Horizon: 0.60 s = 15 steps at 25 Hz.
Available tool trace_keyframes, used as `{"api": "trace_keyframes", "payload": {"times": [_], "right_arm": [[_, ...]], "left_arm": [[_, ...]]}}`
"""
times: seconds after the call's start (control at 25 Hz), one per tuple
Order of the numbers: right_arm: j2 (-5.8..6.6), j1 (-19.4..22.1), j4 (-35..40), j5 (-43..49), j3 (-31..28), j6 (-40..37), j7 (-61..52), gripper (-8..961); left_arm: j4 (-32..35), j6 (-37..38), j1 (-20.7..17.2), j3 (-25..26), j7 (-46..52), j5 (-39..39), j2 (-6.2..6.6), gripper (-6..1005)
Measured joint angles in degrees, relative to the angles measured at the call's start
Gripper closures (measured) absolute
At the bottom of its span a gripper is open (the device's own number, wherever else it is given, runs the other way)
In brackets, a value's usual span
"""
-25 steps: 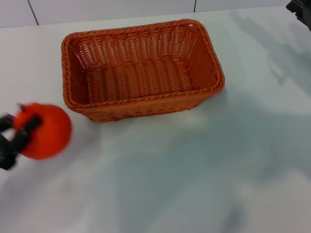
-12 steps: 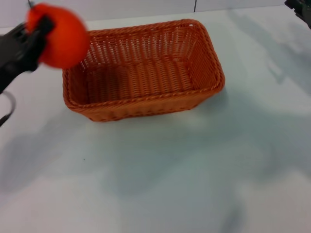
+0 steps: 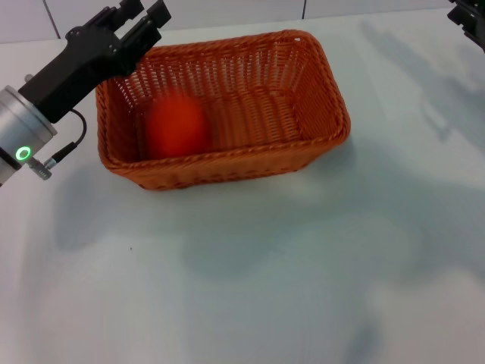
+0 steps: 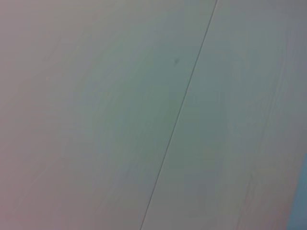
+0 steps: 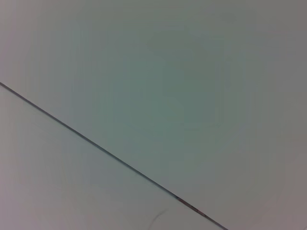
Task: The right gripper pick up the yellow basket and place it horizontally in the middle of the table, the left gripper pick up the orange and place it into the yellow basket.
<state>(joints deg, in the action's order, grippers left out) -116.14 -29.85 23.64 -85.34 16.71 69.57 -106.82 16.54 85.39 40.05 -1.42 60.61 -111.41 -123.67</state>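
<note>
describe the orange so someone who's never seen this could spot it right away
On the white table sits one woven orange-brown basket. Inside it, toward the robot's left end, lies the orange: a smooth, round, bright red-orange fruit, unlike the ribbed wicker around it.

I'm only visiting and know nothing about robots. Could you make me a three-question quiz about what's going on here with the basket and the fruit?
1. True or false: the round orange-red fruit lies inside the orange-brown woven wicker basket.
2. The black two-fingered left gripper with the green-lit ring is: A) clamped on the fruit, B) above the basket's far left corner with fingers open, C) resting flat on the white table.
3. Fill in: the fruit sits toward the basket's ____ end.

Key: 1 true; 2 B; 3 left.
</note>
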Motion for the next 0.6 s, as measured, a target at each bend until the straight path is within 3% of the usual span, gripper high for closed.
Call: {"api": "trace_keyframes", "payload": {"times": [0.32,0.6], "right_arm": [[0.05,1.41,0.24,0.00,-1.29,0.75,0.37,360],[0.24,3.74,0.68,0.00,-5.15,4.88,6.82,362]], "left_arm": [[-0.50,1.40,-2.07,0.35,-0.45,4.91,-0.12,266],[-5.62,7.10,-8.12,0.46,-8.80,16.48,-0.19,237]]}}
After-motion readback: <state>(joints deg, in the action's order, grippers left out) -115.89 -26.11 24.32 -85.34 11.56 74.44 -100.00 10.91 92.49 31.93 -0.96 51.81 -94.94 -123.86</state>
